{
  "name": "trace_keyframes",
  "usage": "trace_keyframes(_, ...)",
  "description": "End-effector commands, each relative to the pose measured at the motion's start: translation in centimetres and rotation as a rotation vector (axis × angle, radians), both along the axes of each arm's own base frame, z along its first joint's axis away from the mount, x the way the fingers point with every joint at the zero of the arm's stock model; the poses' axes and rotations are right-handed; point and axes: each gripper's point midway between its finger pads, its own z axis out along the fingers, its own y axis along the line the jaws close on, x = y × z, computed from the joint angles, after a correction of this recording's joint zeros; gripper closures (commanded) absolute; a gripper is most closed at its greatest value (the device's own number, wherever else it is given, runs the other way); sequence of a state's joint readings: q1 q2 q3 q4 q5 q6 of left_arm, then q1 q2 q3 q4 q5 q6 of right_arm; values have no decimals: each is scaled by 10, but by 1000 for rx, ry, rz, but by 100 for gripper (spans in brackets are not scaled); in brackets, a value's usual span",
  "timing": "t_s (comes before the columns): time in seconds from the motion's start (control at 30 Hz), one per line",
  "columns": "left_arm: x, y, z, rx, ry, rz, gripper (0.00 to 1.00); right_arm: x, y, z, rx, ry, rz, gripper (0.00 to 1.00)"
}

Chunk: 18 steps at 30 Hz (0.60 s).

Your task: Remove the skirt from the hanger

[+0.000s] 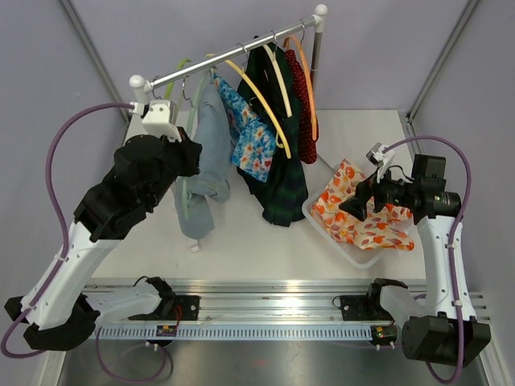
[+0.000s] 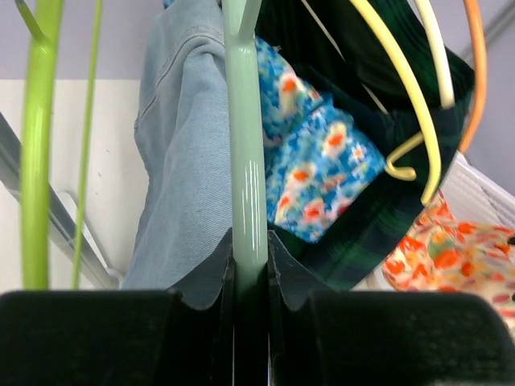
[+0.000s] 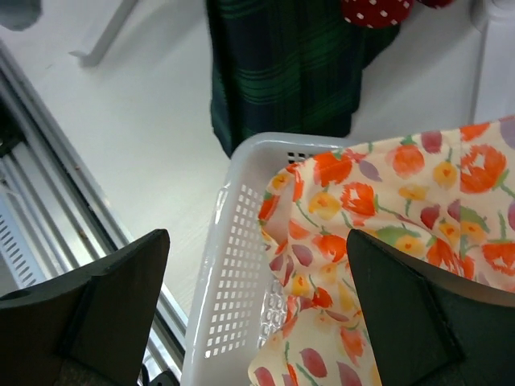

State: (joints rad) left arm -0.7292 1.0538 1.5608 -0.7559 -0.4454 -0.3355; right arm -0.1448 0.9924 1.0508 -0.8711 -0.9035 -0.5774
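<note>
A light-blue denim skirt [image 1: 208, 157] hangs on a pale green hanger [image 2: 245, 161] at the left end of the clothes rail [image 1: 241, 52]. It also shows in the left wrist view [image 2: 181, 161]. My left gripper [image 1: 190, 158] is shut on the hanger's pale green bar, which runs straight up between the jaws [image 2: 250, 261], with the denim just left of it. My right gripper [image 1: 354, 205] is open and empty, hovering over the white basket [image 3: 233, 265] and the orange-flowered cloth [image 3: 386, 225] in it.
On the rail hang a blue floral garment [image 1: 253, 141], a dark green plaid garment [image 1: 282, 181] and a red dotted one [image 1: 304, 112], on yellow, cream and orange hangers. A lime green hanger [image 2: 36, 161] hangs left of the skirt. The basket [image 1: 322, 221] stands at right.
</note>
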Motion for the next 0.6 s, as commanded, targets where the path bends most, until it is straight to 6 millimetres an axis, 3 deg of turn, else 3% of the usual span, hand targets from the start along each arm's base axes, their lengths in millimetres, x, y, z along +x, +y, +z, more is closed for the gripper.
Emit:
trace_keyframes(0.0, -23, -4, 48, -167, -138, -101, 100, -18, 20, 33, 39, -113, 179, 0)
trace_keyframes(0.17, -45, 3, 36, -193, -115, -142, 100, -28, 40, 50, 43, -118, 279, 1)
trace_keyframes(0.27, -61, 2, 25, -212, -98, -202, 100, -39, 68, 59, 58, -113, 394, 0)
trace_keyframes(0.37, -78, -6, 13, -218, -93, -303, 100, -41, 105, 65, 19, -142, 469, 1)
trace_keyframes(0.4, -82, -5, 10, -226, -95, -317, 100, -52, 134, 64, 5, -139, 555, 0)
trace_keyframes(0.43, -83, -7, -2, -223, -75, -321, 100, -54, 147, 63, -27, -143, 577, 0)
trace_keyframes(0.47, -89, -3, -1, -249, -84, -323, 100, -44, 155, 69, -91, -183, 543, 1)
trace_keyframes(0.5, -91, -1, -4, -258, -79, -316, 100, -58, 186, 58, -124, -144, 621, 1)
trace_keyframes(0.57, -95, 5, -10, -292, -68, -293, 100, -48, 210, 64, -180, -181, 579, 1)
